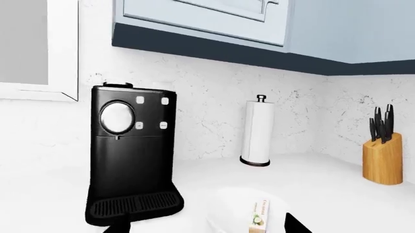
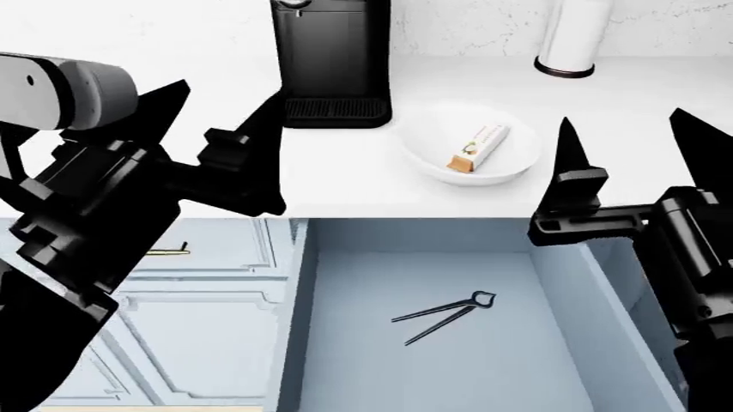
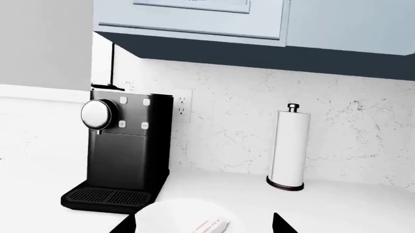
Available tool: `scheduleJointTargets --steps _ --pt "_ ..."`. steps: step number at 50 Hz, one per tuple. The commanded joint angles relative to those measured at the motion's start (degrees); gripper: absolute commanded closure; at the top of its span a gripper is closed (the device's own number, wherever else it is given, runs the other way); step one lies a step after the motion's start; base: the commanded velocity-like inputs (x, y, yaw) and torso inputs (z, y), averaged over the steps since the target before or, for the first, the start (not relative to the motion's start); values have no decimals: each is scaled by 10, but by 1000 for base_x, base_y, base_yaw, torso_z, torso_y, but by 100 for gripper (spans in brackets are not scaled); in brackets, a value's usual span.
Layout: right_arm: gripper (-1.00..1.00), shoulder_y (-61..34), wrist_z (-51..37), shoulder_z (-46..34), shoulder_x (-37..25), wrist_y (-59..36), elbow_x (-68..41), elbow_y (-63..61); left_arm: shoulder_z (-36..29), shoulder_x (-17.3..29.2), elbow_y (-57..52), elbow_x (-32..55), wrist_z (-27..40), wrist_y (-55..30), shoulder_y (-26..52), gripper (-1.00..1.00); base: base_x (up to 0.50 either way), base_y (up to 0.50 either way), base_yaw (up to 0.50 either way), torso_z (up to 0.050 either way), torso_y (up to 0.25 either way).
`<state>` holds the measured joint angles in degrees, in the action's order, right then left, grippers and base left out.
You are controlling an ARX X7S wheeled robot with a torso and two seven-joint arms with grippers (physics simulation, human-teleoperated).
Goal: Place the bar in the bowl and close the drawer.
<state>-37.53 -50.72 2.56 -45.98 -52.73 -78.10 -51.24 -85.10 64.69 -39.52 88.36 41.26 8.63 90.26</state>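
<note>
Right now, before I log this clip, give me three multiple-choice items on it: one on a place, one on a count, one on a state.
1. Where is the bar?
A. in the drawer
B. in the bowl
C. on the coffee machine

2. How many things lie inside the drawer?
A. none
B. one
C. three

3. What state is the drawer in?
A. pulled open
B. shut
C. taken out

Answers:
1 B: the bar rests inside the white bowl on the counter.
2 B: only the black pincers lie on the drawer floor.
3 A: its whole interior shows below the counter edge, so closing is not yet done.
</note>
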Motion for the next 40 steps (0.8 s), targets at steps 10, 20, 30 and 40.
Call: scheduleJointTargets --steps 10,20,30,40 --pt "-100 2 4 -12 2 1 20 -3 1 14 -9 -4 -1 9 -14 -100 0 500 0 0 0" --pt "-100 0 6 -20 5 1 27 -2 1 14 -4 -7 -2 15 -24 -100 0 500 0 0 0" --pt "-100 4 10 -24 8 4 37 1 4 13 -2 -4 -6 25 -31 -100 0 500 0 0 0" --pt "-100 8 12 -26 7 6 41 1 2 12 -3 -8 -6 25 -36 -100 0 500 0 0 0"
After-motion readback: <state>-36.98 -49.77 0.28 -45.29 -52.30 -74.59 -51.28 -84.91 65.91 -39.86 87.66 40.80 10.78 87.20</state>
